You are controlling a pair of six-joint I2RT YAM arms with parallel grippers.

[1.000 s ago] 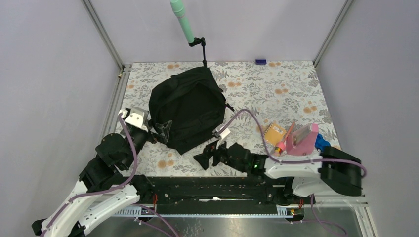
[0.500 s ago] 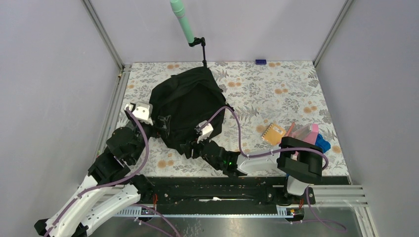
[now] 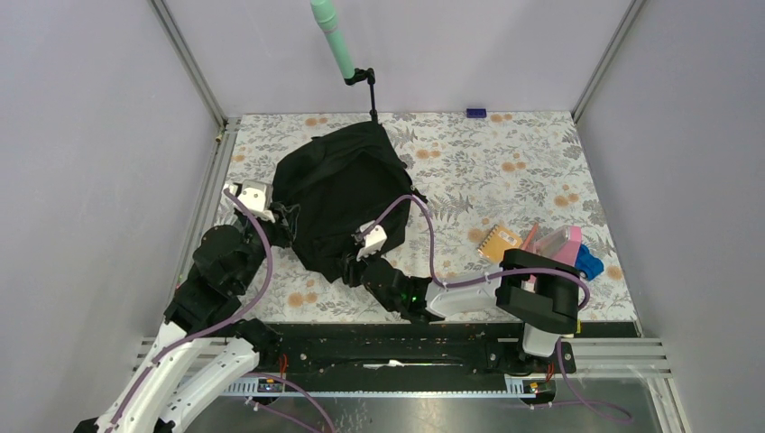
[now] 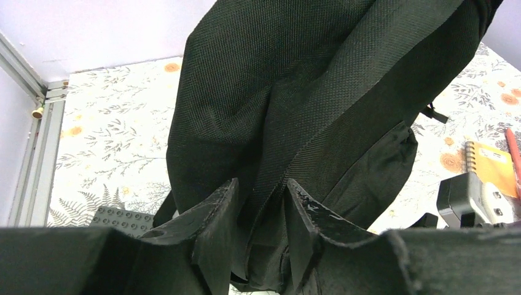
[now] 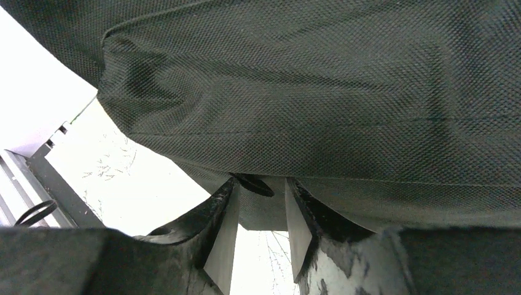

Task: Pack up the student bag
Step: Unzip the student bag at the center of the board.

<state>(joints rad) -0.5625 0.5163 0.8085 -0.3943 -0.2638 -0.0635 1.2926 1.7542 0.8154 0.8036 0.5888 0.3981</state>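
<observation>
Left wrist view: left jaws stood half-closed around a student bag (image 4: 295,92) fold — right jaws likewise at its hem, grip unclear. Notebook (image 3: 499,244) lay unpacked.

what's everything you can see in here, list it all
black fabric backpack: one, black, left-centre of the table
floral tablecloth: one, pale with orange flowers, covering the table
mint green cylinder on a black stand: one, back edge
small dark blue block: one, back edge
orange spiral notebook: one, right of the backpack
red-pink stick: one, beside the notebook
pink box: one, partly behind the right arm
blue item: one, right of the box, unclear
grey studded plate: one, by the left claw
left claw: black, pinching a backpack fold
right claw: black, at the backpack's near edge, grip unclear
</observation>
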